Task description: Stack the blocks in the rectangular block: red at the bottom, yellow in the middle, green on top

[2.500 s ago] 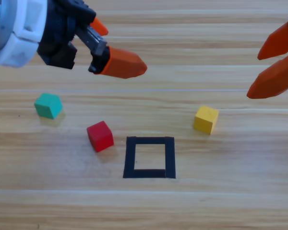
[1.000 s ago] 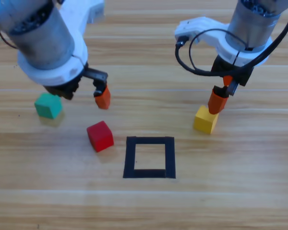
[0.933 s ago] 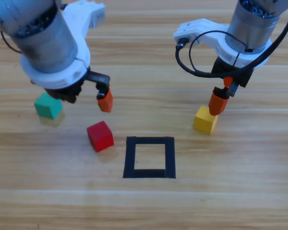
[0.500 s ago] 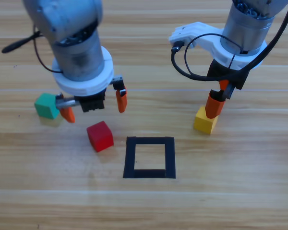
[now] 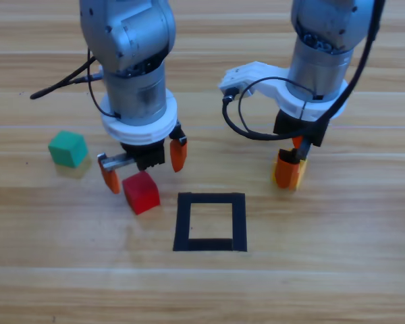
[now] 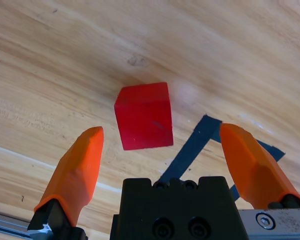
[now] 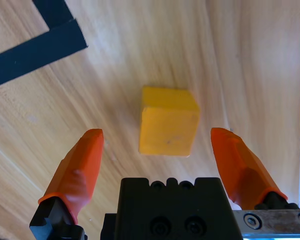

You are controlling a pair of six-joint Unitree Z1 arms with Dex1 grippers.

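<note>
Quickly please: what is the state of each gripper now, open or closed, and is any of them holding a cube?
Left gripper: open, over the red cube, holding nothing.
Right gripper: open, astride the yellow cube, not gripping it.

Robotics laboratory bench: a pale wooden plank table (image 5: 364, 270) bearing a hollow square outline of black tape (image 5: 210, 222), with small matte coloured cubes (image 5: 68, 148) lying around that outline.

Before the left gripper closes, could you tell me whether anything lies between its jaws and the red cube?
Nothing: in the left wrist view the open left gripper flanks the red cube, with only wooden table and flat black tape in the gaps.
</note>
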